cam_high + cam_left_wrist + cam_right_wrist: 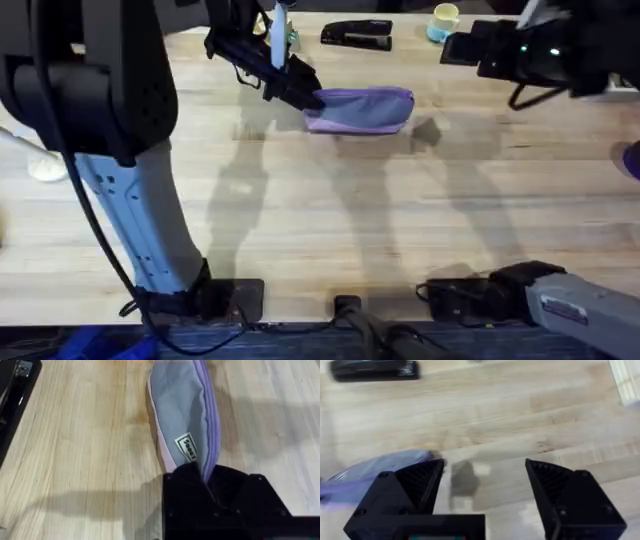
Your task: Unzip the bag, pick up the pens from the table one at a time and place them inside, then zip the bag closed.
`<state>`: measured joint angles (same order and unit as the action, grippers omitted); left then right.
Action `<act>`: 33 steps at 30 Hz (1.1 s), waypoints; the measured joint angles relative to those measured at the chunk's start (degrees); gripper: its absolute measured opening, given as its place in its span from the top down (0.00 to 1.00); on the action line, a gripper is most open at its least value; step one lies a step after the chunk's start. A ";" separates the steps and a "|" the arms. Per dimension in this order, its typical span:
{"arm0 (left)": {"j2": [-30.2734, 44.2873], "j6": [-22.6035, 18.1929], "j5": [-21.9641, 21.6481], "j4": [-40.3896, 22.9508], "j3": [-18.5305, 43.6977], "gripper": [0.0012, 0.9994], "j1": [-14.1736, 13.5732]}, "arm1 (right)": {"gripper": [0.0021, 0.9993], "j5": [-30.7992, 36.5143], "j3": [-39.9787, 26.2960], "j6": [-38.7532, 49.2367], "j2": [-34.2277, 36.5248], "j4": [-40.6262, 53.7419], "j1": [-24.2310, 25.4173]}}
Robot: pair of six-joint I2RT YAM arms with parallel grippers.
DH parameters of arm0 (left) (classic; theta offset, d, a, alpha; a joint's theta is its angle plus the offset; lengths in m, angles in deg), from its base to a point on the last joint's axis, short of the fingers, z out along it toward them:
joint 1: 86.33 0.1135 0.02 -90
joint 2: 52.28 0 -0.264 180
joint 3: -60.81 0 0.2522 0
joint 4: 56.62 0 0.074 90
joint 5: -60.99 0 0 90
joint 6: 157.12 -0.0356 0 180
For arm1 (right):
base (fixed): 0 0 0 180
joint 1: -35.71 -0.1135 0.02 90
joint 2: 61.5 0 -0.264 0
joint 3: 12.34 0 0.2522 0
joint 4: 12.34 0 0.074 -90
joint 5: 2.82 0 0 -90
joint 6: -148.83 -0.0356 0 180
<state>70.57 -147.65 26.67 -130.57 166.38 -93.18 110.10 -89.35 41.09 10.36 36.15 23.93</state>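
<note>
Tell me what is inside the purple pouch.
The pouch looks closed, showing its grey outside and a small label. No pen is visible; the left gripper covers its near end.

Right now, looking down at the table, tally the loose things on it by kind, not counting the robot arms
Purple bag: 1
Black stapler: 1
Yellow cup: 1
Other things: at least 3
Total: at least 6

The left gripper is shut on the bag's end; the right gripper hangs open.

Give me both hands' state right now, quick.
Left hand: shut on the bag, pinching its end.
Right hand: open, holding nothing, above the table.
</note>
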 joint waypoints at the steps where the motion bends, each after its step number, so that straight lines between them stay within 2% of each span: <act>1: 0.00 0.00 -0.01 0.00 0.00 0.96 0.00 | 0.00 0.00 0.00 0.58 -1.85 0.88 -1.07; 6: 0.00 0.00 -0.02 0.00 0.00 0.96 0.00 | 0.00 0.00 0.00 2.00 -8.61 4.79 -4.75; 13: 0.00 -0.01 -0.02 0.23 0.00 0.96 0.00 | 0.00 0.01 0.00 2.81 -13.28 8.48 -6.33; 14: 0.00 -0.04 -0.07 0.31 0.00 0.91 0.00 | 0.00 0.02 0.00 2.82 -13.49 8.95 -6.33; 15: 0.00 -0.04 -0.31 0.35 0.00 0.82 0.02 | 0.00 0.02 0.00 2.81 -13.54 9.29 -6.33; 19: 0.00 0.16 -0.39 0.42 0.00 0.17 0.37 | 0.00 0.00 0.00 2.83 -13.52 10.74 -6.33; 20: 0.00 0.38 -0.39 0.40 0.00 0.05 0.42 | 0.00 0.00 0.00 2.83 -13.52 10.83 -6.33; 22: 0.00 0.38 -0.42 0.44 0.00 0.01 0.52 | 0.00 0.00 0.00 2.83 -13.49 10.97 -6.33; 26: 0.00 0.37 -0.39 0.84 0.00 0.01 0.52 | 0.00 0.00 0.00 2.83 -13.49 11.44 -6.33; 27: 0.00 0.39 -1.65 -3.36 1.04 0.00 0.52 | 0.00 0.00 0.00 2.83 -13.52 12.19 -6.33; 30: -0.20 1.16 -4.64 -5.97 3.98 0.00 0.52 | 0.00 0.00 0.00 2.83 -13.52 12.71 -6.33; 33: -1.77 5.83 -9.75 -7.18 7.42 0.00 0.52 | 0.00 0.00 0.00 2.83 -13.51 12.78 -6.33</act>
<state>68.80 -141.83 16.93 -137.75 173.80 -92.65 110.10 -89.35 43.92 -3.15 48.93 17.60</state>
